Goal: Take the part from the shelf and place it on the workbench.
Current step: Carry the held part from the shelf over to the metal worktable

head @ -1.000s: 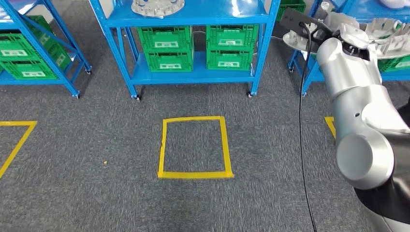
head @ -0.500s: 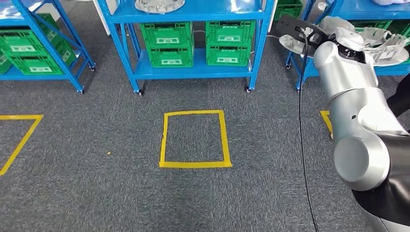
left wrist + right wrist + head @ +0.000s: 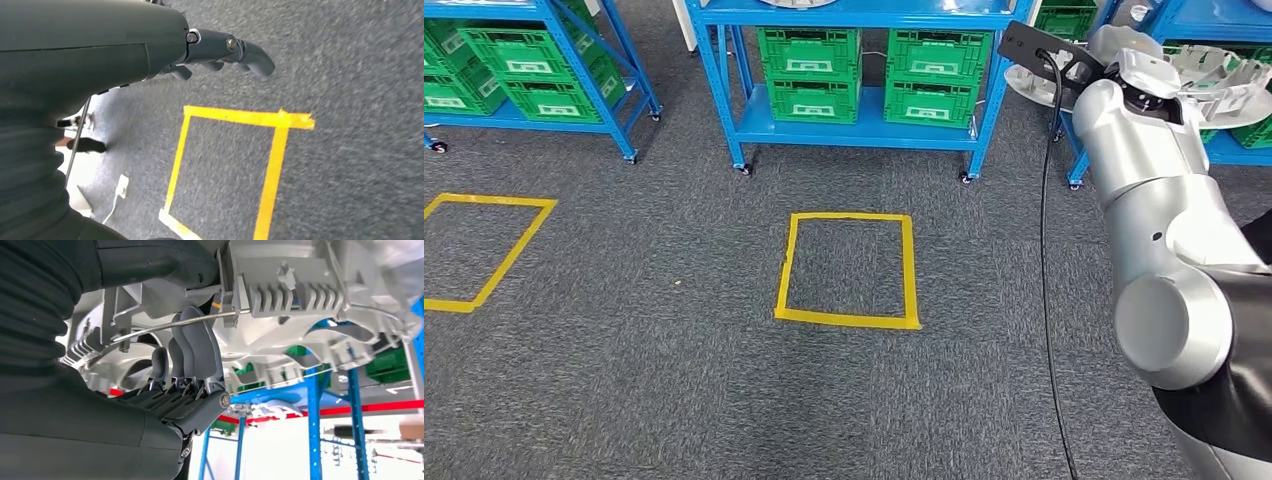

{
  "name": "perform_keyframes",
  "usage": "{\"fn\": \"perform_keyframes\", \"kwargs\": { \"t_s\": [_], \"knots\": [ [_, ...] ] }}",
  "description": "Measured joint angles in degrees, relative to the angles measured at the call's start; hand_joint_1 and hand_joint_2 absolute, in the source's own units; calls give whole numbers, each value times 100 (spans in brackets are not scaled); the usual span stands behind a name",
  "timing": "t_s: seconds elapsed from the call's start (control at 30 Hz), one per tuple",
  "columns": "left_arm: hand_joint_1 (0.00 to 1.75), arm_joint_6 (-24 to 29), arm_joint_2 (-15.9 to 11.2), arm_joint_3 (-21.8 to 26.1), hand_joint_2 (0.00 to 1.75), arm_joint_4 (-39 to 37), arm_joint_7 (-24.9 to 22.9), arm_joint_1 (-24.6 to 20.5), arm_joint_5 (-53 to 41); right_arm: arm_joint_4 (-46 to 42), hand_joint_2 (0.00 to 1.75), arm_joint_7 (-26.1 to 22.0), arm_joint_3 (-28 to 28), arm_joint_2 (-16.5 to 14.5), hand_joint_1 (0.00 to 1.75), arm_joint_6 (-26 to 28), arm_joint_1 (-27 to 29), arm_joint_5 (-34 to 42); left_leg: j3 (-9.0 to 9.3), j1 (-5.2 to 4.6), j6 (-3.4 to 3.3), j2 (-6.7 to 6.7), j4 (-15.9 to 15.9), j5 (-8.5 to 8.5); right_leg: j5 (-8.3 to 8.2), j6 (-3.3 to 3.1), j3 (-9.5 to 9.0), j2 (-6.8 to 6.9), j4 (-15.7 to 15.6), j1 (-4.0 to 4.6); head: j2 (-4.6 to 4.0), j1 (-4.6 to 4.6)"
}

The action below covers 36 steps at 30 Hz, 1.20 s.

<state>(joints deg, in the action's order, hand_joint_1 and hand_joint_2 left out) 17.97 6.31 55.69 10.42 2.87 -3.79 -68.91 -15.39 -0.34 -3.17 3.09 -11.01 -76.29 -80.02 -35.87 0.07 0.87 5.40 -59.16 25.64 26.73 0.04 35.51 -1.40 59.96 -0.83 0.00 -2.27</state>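
Grey carpet covers the floor, marked with a yellow tape square near the middle and part of another square off to the left. Along the far side stand blue racks on castors, their lower shelves packed with green crates. The middle rack carries four crates, stacked in two pairs side by side; the rack to the left holds more of them.

The right arm rises from the lower right, silver and thick, with a black cable hanging beside it. At its end the right hand holds the part, a pale grey cast piece with ribs and openings, raised in front of the blue rack on the right. In the right wrist view the dark fingers curl up against the underside of the part, hooked over a thin wire rim that runs along it, so the hand is gripping it from below. Blue rack posts and green crates show behind it.

In the left wrist view the left hand hangs above the carpet, near a yellow tape corner. Its fingers are bent slightly inward, apart from one another, and hold nothing.
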Motion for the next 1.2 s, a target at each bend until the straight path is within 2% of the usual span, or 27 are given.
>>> {"fn": "perform_keyframes", "kwargs": {
  "t_s": [0.03, 0.07, 0.13, 0.2, 0.23, 0.27, 0.3, 0.33, 0.4, 0.47, 0.53, 0.57, 0.6, 0.67, 0.7, 0.73, 0.77, 0.8, 0.83, 0.9, 0.97, 1.03, 1.07, 1.1, 1.13, 1.17, 1.2],
  "knots": [
    [0, 0, -3, 1, 175, -1, -1, 13, 1, 0, 175, 4, 0, -4, 175, -1, -1, -1, -23, 0, 32, 0, -10, -6, -24, -43, 3, 60, -17, -6, 0, 1],
    [0, 1, -1, 1, 175, -4, -3, 24, 1, 0, 175, 8, 0, -13, 175, -3, -4, -1, -69, -4, 64, -68, -81, 42, -49, -86, 6, 118, -37, -13, 0, -7],
    [0, 2, 1, 2, 175, -9, -5, 33, 2, 0, 175, 21, 0, -26, 175, -5, -8, -4, -273, -2, 120, -316, -539, 329, -92, -154, 22, 235, -69, -21, 0, -22],
    [0, 4, 4, 2, 175, -11, -6, 29, 2, 0, 175, 31, 0, -25, 175, -5, -4, -5, -567, 14, 164, -482, -1262, 697, -113, -177, 58, 340, -68, -9, 0, -31],
    [0, 4, 3, 2, 175, -12, -8, 30, 2, 0, 175, 34, 0, -24, 175, -6, -1, -6, -644, 18, 172, -507, -1490, 777, -123, -181, 75, 397, -66, -4, 0, -31],
    [0, 4, 3, 2, 175, -13, -10, 33, 2, 0, 175, 37, 0, -23, 175, -7, 2, -6, -616, 18, 169, -522, -1513, 756, -132, -180, 88, 456, -65, 1, 0, -31],
    [0, 4, 3, 2, 175, -14, -13, 36, 2, 0, 175, 42, 0, -23, 175, -9, 3, -11, -471, 15, 156, -548, -1305, 640, -140, -175, 94, 514, -64, 5, 0, -31],
    [0, 4, 3, 2, 175, -14, -14, 37, 3, 0, 175, 54, 0, -22, 175, -13, 1, -26, -233, 4, 131, -617, -924, 475, -146, -168, 93, 574, -63, 11, 0, -31],
    [0, 4, 3, 2, 175, -11, -14, 23, 11, -1, 175, 87, 0, -6, 175, -25, -18, -86, 179, -49, 49, -858, -197, 268, -163, -135, 87, 686, -61, 34, 0, -29],
    [0, 4, 5, 3, 175, -9, -14, 9, 34, -2, 175, 109, -5, 11, 175, -49, -51, -155, 258, -90, -29, -927, 52, 224, -188, -82, 82, 804, -68, 52, 0, -28],
    [0, 4, 12, 5, 175, -11, -15, 16, 57, -3, 175, 114, -14, 5, 175, -88, -85, -211, 227, -73, -91, -771, 81, 156, -193, -13, 69, 878, -80, 48, 0, -28],
    [0, 4, 24, 7, 175, -13, -16, 23, 65, -3, 175, 117, -17, -1, 175, -110, -104, -233, 232, -57, -121, -706, 103, 118, -148, 24, 83, 788, -39, 38, 0, -28],
    [0, 4, 36, 8, 175, -14, -18, 23, 71, -4, 175, 119, -21, -4, 175, -132, -127, -253, 234, -39, -153, -643, 125, 77, -39, 56, 143, 633, 101, 27, 0, -25],
    [0, 4, 61, 9, 175, -16, -22, 3, 78, -3, 175, 122, -30, -4, 175, -178, -166, -280, 198, -22, -200, -512, 136, 16, 340, 97, 429, 279, 754, 9, 0, -19],
    [0, 4, 70, 9, 175, -16, -26, -8, 79, -2, 175, 126, -33, -4, 175, -198, -176, -289, 169, -23, -212, -434, 129, -1, 519, 106, 605, 199, 1157, 9, 0, -16],
    [0, 5, 84, 10, 175, -17, -34, -14, 78, -1, 175, 131, -36, -2, 175, -213, -180, -294, 145, -23, -213, -346, 117, -13, 614, 110, 732, 168, 1455, 9, 0, -15],
    [0, 9, 98, 10, 175, -19, -49, -12, 76, -1, 175, 136, -39, -2, 175, -221, -182, -296, 127, -22, -210, -255, 99, -21, 599, 108, 763, 157, 1550, 9, 0, -15],
    [0, 13, 112, 11, 175, -21, -68, -9, 72, 0, 175, 139, -42, -4, 175, -227, -189, -296, 112, -19, -203, -160, 76, -25, 475, 101, 673, 142, 1401, 6, 0, -16],
    [0, 18, 124, 11, 175, -24, -90, -7, 67, 0, 175, 138, -45, -5, 175, -232, -201, -296, 101, -15, -192, -65, 50, -25, 285, 91, 478, 94, 1043, -2, 0, -16],
    [0, 29, 142, 11, 175, -26, -127, -12, 56, 0, 175, 135, -46, -6, 175, -242, -232, -296, 54, -7, -147, 106, -1, -27, 41, 73, 81, -158, 283, -28, 0, -16],
    [0, 44, 148, 11, 175, -26, -148, -12, 53, 0, 175, 138, -46, -9, 175, -246, -249, -296, -22, 15, -70, 250, -12, -55, 19, 59, -42, -283, -8, -27, 0, -18],
    [0, 57, 143, 11, 175, -25, -160, 14, 50, 0, 175, 145, -47, -26, 175, -245, -261, -296, -80, 30, 17, 395, 28, -103, -13, 13, -32, -136, -43, -21, 0, -15],
    [0, 61, 149, 11, 175, -28, -161, 33, 46, -1, 175, 146, -48, -39, 175, -244, -267, -295, -102, 21, 50, 360, 29, -104, -33, -25, -44, -63, -72, -30, 0, -15],
    [0, 65, 150, 11, 175, -31, -160, 46, 42, -1, 175, 146, -49, -50, 175, -243, -273, -294, -153, 8, 85, 207, -51, -50, -54, -61, -62, 14, -109, -46, 0, -26],
    [0, 68, 150, 11, 175, -32, -154, 49, 34, -1, 175, 146, -49, -54, 175, -240, -278, -295, -256, -3, 118, -12, -257, 70, -70, -88, -79, 90, -140, -59, 0, -39],
    [0, 68, 156, 11, 175, -35, -143, 46, 22, -1, 175, 146, -50, -51, 175, -239, -278, -295, -413, 2, 149, -265, -585, 241, -76, -108, -91, 163, -153, -55, 0, -51],
    [0, 66, 154, 11, 175, -34, -132, 39, 10, 0, 175, 147, -50, -42, 175, -238, -276, -295, -611, 17, 183, -432, -995, 425, -74, -119, -94, 242, -155, -51, 0, -62]
  ]
}}
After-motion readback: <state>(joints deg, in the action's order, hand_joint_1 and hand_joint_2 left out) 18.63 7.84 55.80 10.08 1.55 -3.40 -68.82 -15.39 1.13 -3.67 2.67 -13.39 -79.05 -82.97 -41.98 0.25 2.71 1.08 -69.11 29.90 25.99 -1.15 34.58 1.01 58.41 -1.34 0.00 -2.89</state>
